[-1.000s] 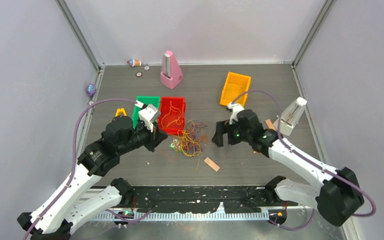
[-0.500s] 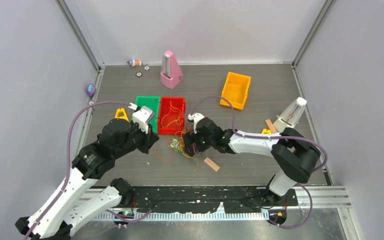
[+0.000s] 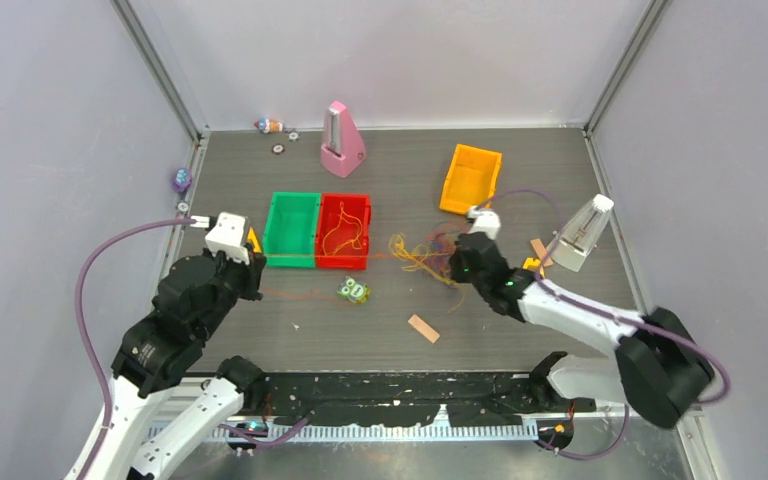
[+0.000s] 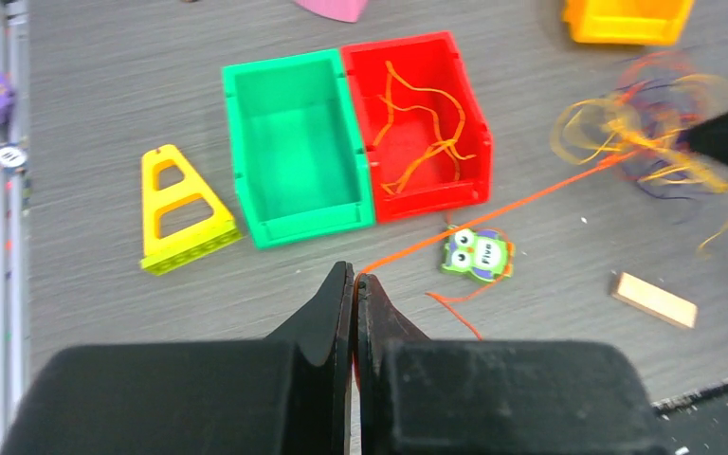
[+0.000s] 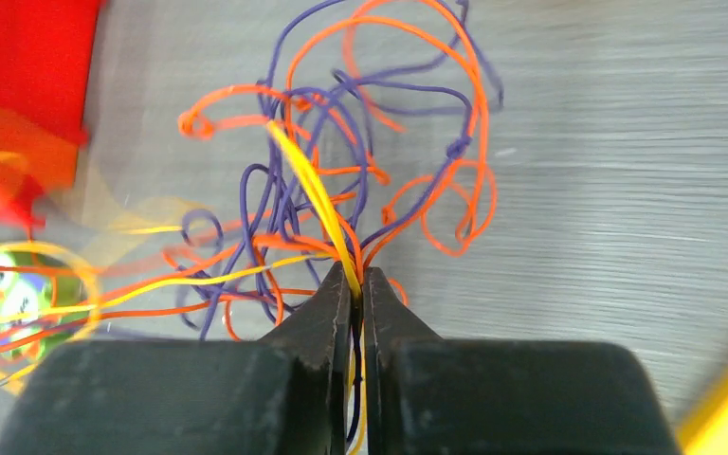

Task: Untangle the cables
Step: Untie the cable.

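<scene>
The cables (image 3: 423,250) are a loose tangle of orange, yellow and purple strands lying right of the red bin (image 3: 345,231). My right gripper (image 3: 458,263) is shut on the tangle's right side; in the right wrist view several strands (image 5: 341,171) run in between the closed fingertips of that gripper (image 5: 354,280). My left gripper (image 4: 354,279) is shut on one orange strand (image 4: 493,213). That strand stretches straight from the left gripper past the bin's front to the tangle (image 4: 645,142). In the top view the left gripper (image 3: 251,270) is left of the green bin (image 3: 293,228).
Loose orange strands lie inside the red bin. An owl tile (image 3: 354,291) and a wooden block (image 3: 423,328) lie in front. A yellow triangle piece (image 4: 182,210), an orange bin (image 3: 471,179), a pink metronome (image 3: 341,140) and a white metronome (image 3: 582,232) stand around.
The right gripper reached into the tangle, shut on it and dragged it right. The left arm pulled back left, drawing its orange strand taut.
</scene>
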Controlling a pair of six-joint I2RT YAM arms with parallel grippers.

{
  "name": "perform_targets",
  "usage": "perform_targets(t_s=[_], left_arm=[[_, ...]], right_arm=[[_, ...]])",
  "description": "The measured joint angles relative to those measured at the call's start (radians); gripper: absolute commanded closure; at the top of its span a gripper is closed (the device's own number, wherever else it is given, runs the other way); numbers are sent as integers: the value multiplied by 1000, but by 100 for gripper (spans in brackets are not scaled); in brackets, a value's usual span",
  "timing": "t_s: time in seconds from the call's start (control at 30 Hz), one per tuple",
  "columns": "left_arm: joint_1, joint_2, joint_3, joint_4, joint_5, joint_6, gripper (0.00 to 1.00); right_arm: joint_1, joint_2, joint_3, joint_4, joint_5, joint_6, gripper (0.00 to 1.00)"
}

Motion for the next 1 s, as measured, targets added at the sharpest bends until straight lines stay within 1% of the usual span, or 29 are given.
perform_targets(t_s=[0.07, 0.17, 0.33, 0.4, 0.47, 0.53, 0.6, 0.67, 0.7, 0.77, 0.9, 1.0], left_arm=[[28, -8, 0, -1, -34, 7, 100], [50, -18, 0, 4, -65, 13, 100], [57, -31, 0, 30, -114, 13, 100], [58, -39, 0, 38, -156, 16, 100], [69, -55, 0, 45, -245, 39, 100], [83, -83, 0, 59, -319, 61, 100], [87, -105, 0, 75, -346, 76, 100], [87, -118, -4, 97, -347, 89, 100], [87, -122, -11, 111, -344, 89, 100], [87, -122, -33, 127, -338, 89, 100], [87, -112, -77, 133, -315, 89, 100], [87, -93, -101, 156, -233, 95, 100]], right_arm=[[-77, -122, -42, -26, 30, 26, 94], [-142, -252, -53, -77, 67, 67, 94], [-227, -351, -46, -164, 116, 147, 94], [-263, -353, -39, -223, 152, 190, 94], [-312, -346, -37, -288, 202, 214, 94], [-370, -327, -37, -348, 237, 215, 94], [-391, -307, -37, -375, 236, 195, 94], [-391, -289, -37, -385, 212, 163, 91], [-390, -282, -37, -386, 203, 154, 87], [-390, -262, -37, -386, 178, 131, 85], [-390, -228, -37, -377, 98, 70, 87], [-390, -228, -37, -356, 17, 25, 91]])
